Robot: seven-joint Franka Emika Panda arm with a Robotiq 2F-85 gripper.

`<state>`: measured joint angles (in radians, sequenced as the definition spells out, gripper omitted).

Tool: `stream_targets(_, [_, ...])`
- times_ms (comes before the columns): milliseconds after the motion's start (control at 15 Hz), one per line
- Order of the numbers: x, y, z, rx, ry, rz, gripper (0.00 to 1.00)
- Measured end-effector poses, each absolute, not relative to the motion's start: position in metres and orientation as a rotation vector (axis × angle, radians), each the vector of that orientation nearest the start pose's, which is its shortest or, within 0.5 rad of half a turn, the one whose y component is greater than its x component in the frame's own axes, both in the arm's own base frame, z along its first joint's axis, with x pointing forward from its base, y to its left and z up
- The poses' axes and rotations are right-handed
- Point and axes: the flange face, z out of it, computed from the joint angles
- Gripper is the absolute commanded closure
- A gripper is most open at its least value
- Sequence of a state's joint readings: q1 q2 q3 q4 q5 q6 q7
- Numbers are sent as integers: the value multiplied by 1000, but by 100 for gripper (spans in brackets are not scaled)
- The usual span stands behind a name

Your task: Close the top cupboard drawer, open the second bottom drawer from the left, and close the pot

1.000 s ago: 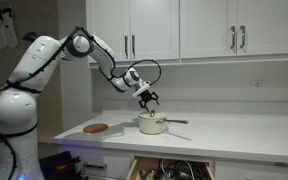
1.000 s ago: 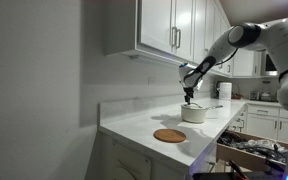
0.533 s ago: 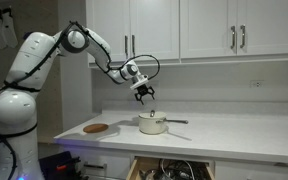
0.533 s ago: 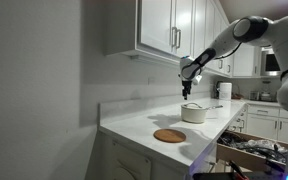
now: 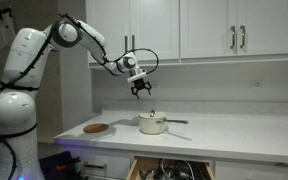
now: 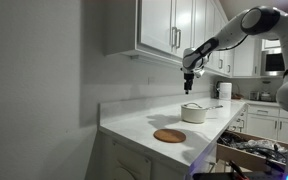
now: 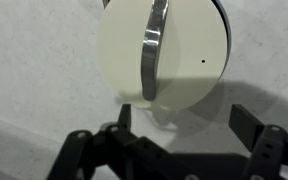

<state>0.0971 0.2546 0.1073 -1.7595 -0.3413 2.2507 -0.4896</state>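
Observation:
The small cream-coloured pot [image 5: 152,124] stands on the white counter with its lid on and its long handle pointing sideways; it also shows in the other exterior view [image 6: 194,112]. My gripper [image 5: 139,90] hangs open and empty well above it, just under the wall cabinets [image 6: 188,88]. In the wrist view the round lid [image 7: 164,50] with its silver grip lies below the spread fingers [image 7: 184,118]. The tall white cupboard doors [image 5: 109,30] look shut. A bottom drawer [image 5: 174,168] stands pulled out, with utensils inside.
A flat brown round disc [image 5: 96,128] lies on the counter [image 5: 234,130] to one side of the pot, also seen in the other exterior view [image 6: 169,135]. More white wall cabinets [image 5: 234,25] run above the counter. The open drawer [image 6: 249,152] sticks out below the counter edge.
My gripper has risen from just above the pot's lid up toward the underside of the wall cabinets, open and empty. The pot has not moved.

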Motion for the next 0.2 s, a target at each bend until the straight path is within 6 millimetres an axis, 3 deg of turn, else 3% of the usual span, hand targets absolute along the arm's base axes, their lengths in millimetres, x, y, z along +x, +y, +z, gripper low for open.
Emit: stream_targets(200, [641,119,443,-3097,-1445,-331,0])
